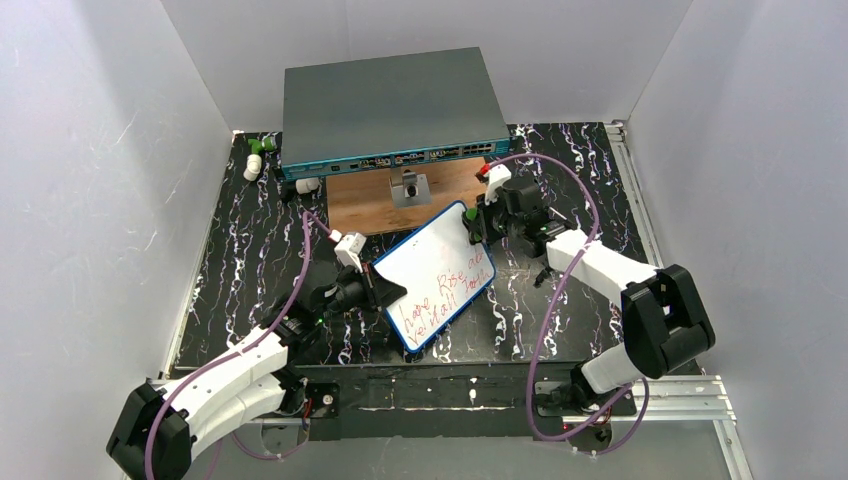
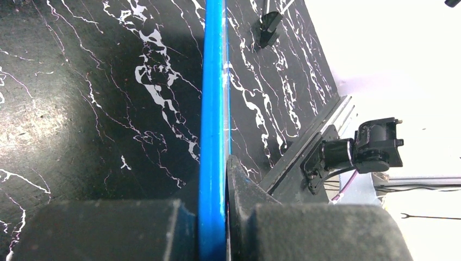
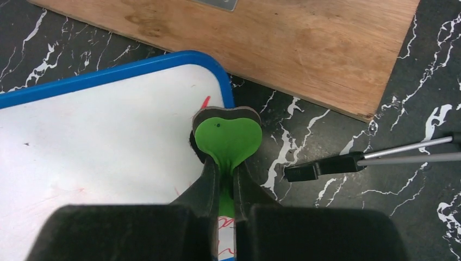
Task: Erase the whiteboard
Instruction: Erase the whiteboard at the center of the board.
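1. Top view: the whiteboard [image 1: 437, 275] sits askew at the middle of the table [image 1: 240, 260], just in front of the plank [image 1: 370, 205] and the switch [image 1: 390, 110]. One corner of the whiteboard points toward the plank.
2. Red writing covers its near half, and the far half is white.
3. The left gripper [image 1: 388, 290] is at the whiteboard's left edge. The right gripper [image 1: 475, 228] is at its far corner with something green at its tip.
4. The whiteboard is raised at its left side, held up by the left gripper.
5. Left wrist view: the whiteboard's blue frame [image 2: 213, 109] runs edge-on up the middle of the picture, over the black marbled table [image 2: 81, 109].
6. The left gripper [image 2: 215, 185] is clamped on that frame, with one finger [image 2: 242, 185] pressed against each side.
7. Right wrist view: the right gripper [image 3: 225, 171] is pinched tight on a green, heart-shaped eraser [image 3: 228, 136] with a dark pad beneath.
8. The eraser sits over the whiteboard's [image 3: 108, 136] rounded corner, overlapping the frame's right side. Faint red marks show beside it and below, near the fingers.
9. The plank [image 3: 272, 49] lies just beyond the corner. A black-tipped metal rod [image 3: 337, 163] lies on the table to the right.
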